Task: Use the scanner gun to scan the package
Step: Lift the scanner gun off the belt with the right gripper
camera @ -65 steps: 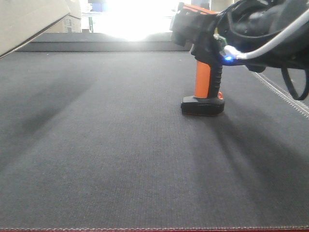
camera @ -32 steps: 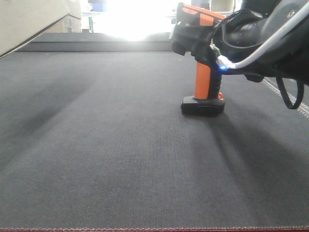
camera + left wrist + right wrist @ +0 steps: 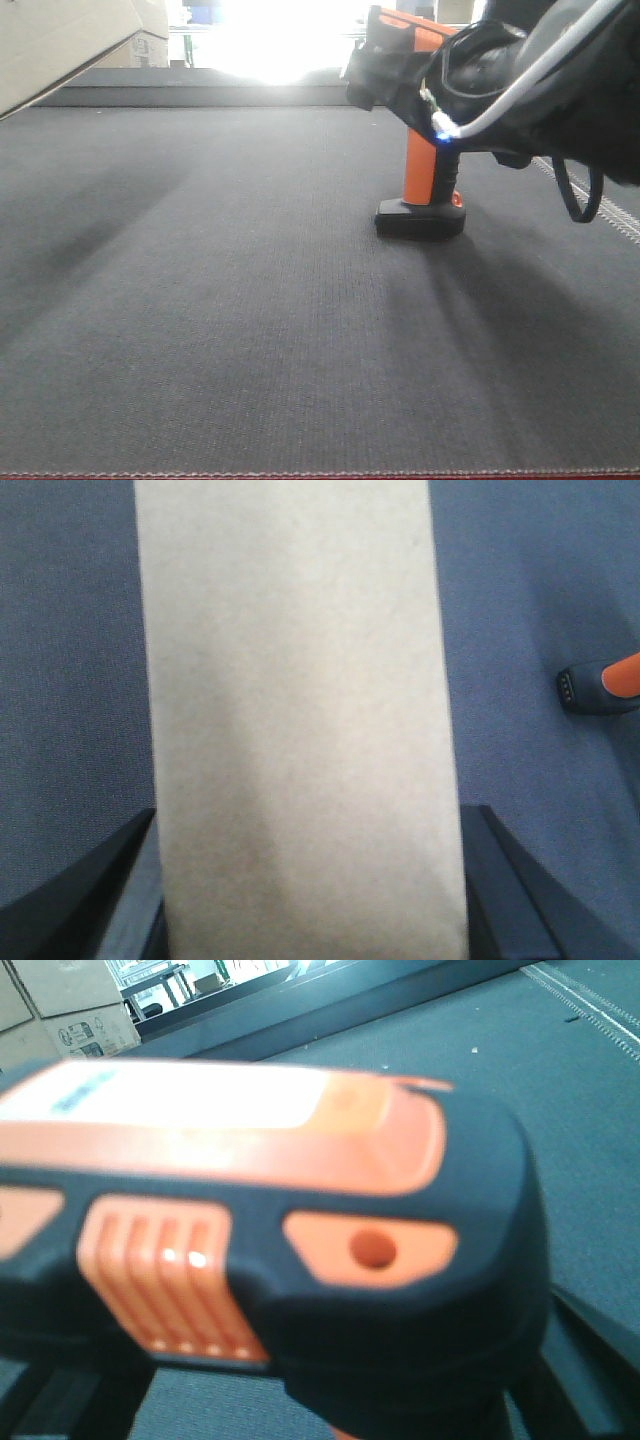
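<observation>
Front-facing view: a dark surface (image 3: 250, 330) is seen, and toward its right edge the scanner gun (image 3: 424, 170) is stood upright on its black foot. Its head is flanked by the right gripper (image 3: 405, 75) (whether the jaws are touching it cannot be told). Above the surface's far left edge, the package (image 3: 50, 40) is held tilted, clamped in the left gripper (image 3: 310, 900).

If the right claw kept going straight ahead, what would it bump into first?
The scanner: its head fills the wrist view, dead ahead of the right claw, seemingly very close.
</observation>
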Robot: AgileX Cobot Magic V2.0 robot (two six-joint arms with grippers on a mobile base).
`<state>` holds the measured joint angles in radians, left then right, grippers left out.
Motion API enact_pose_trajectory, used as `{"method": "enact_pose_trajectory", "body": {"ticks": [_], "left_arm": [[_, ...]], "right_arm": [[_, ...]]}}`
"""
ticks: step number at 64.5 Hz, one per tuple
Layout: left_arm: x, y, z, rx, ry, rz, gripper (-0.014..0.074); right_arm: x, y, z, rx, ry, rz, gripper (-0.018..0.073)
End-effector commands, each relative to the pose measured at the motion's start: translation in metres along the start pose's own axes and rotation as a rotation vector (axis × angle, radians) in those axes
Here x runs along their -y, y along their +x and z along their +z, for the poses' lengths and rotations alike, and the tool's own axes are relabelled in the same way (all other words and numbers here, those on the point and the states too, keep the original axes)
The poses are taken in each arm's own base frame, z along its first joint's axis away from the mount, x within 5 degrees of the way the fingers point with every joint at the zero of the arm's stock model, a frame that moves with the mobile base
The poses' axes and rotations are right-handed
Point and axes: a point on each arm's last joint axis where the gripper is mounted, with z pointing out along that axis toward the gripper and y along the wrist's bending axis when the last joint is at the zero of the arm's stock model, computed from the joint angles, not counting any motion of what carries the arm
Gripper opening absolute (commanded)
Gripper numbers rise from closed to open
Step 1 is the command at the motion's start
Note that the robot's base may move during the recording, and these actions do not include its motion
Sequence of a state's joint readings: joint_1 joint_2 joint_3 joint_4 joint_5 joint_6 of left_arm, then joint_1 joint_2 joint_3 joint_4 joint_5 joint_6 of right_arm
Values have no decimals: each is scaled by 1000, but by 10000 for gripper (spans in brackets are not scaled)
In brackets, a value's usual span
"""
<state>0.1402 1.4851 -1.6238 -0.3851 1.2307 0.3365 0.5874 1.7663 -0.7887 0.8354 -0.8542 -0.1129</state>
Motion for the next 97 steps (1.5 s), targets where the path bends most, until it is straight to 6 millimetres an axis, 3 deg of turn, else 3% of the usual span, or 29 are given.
{"method": "enact_pose_trajectory", "body": {"ticks": [1,49,54,58,72,83,97], "left_arm": [[4,-1,-7,30,3,0,-111],[2,-1,-7,23,-16,7,-111],[2,-1,-7,23,-16,7,-111],[2,-1,-7,23,-16,7,-111],[2,-1,-7,23,-16,7,-111],[2,-1,-7,23,-16,7,-111],[2,-1,-7,23,-16,7,-111]], "right_arm": [[0,0,2,23,7,-1,571],[2,-5,3,114,23,-8,552],[2,-5,3,117,23,-8,480],[2,-5,3,117,23,-8,372],[2,-5,3,118,23,-8,-158],[1,-9,2,124,25,-78,-154],[-9,-34,-12,101,-26,-184,-154]]}}
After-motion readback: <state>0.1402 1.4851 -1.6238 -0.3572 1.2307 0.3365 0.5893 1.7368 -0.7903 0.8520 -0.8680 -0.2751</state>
